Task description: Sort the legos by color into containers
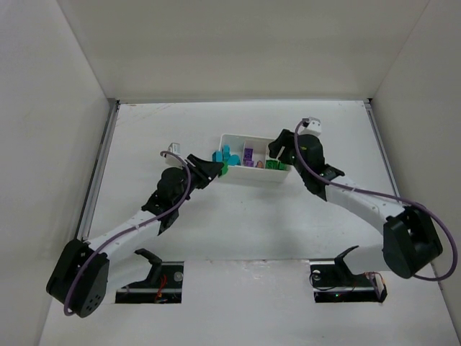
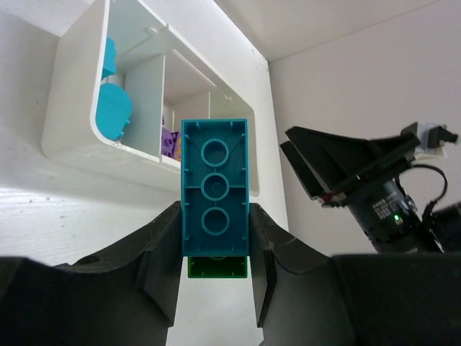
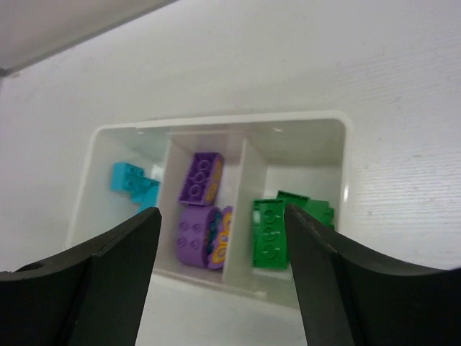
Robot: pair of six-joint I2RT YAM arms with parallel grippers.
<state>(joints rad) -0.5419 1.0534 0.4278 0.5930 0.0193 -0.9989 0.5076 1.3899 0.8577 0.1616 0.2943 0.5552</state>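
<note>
Teal plastic sits in the middle of the left wrist view: a long brick (image 2: pixel 215 187), hollow underside up, is clamped between the left claw's (image 2: pixel 215 241) fingers, with a green brick (image 2: pixel 217 267) just behind it. From overhead that pair is only a speck at the claw tip, just beside the white tray's (image 1: pixel 252 178) left end. The right wrist camera looks into the compartments. The right claw (image 3: pixel 223 267) has its jaws wide apart, with purple bricks (image 3: pixel 200 180) beyond the gap, teal bricks (image 3: pixel 133 184) past its left finger and green bricks (image 3: pixel 270 234) by its right finger.
</note>
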